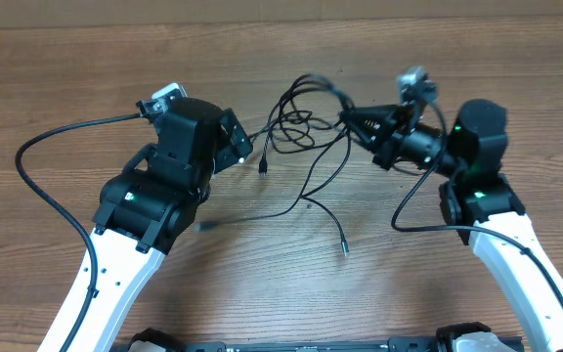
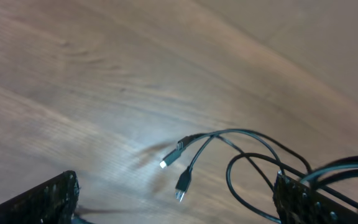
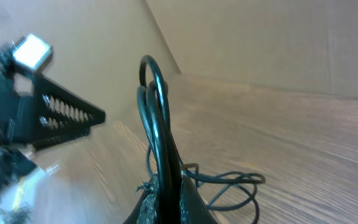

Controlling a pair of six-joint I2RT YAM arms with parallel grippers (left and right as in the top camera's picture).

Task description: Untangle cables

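Observation:
The cables [image 1: 296, 125] are thin black cords tangled in loops at the table's middle. Loose ends trail toward the front, one ending in a plug [image 1: 344, 249]. My right gripper [image 1: 348, 118] is shut on the right side of the tangle. In the right wrist view a doubled cable loop [image 3: 155, 102] stands up from between its closed fingers [image 3: 149, 200]. My left gripper [image 1: 236, 148] is open just left of the tangle. In the left wrist view two plug ends [image 2: 181, 186] hang above the wood between its wide-apart fingers [image 2: 311, 200], and cable loops cross the right finger.
The table [image 1: 96, 68] is bare brown wood. A thicker black arm wire [image 1: 42, 176] curves out to the left of my left arm, and another [image 1: 413, 200] loops beside my right arm. A cardboard wall [image 3: 272, 43] stands behind the table.

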